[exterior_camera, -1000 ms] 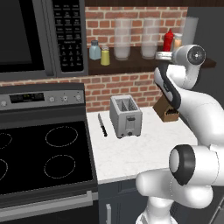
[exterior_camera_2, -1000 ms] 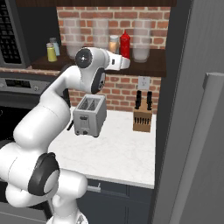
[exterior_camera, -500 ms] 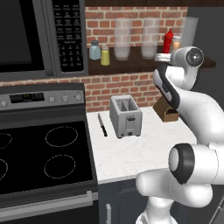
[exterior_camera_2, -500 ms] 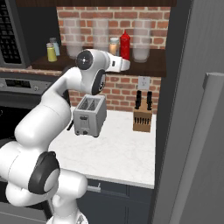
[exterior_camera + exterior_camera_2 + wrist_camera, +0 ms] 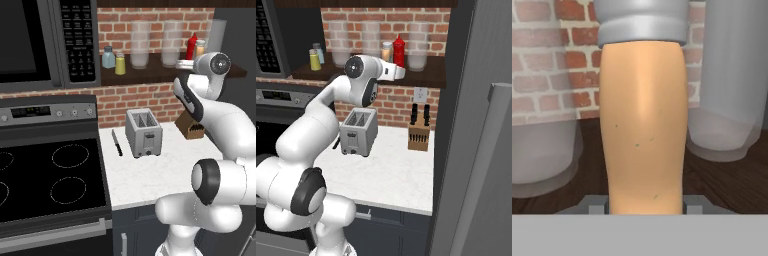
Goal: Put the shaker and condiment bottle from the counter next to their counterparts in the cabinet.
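Far left on the cabinet shelf: pale blue-grey shaker with yellow-green shaker just beside it. Below, on the table: knife, toaster, knife block. Further right on the shelf: frosted glass jars, then condiment bottle just beside the red squeeze bottle. In the hand view, condiment bottle upright, dead centre between the fingers, one tip at either side of its base. Clamped or merely close: cannot tell.

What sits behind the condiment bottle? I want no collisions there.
Behind the condiment bottle: two frosted jars and brick wall. The shelf directly behind it is covered.
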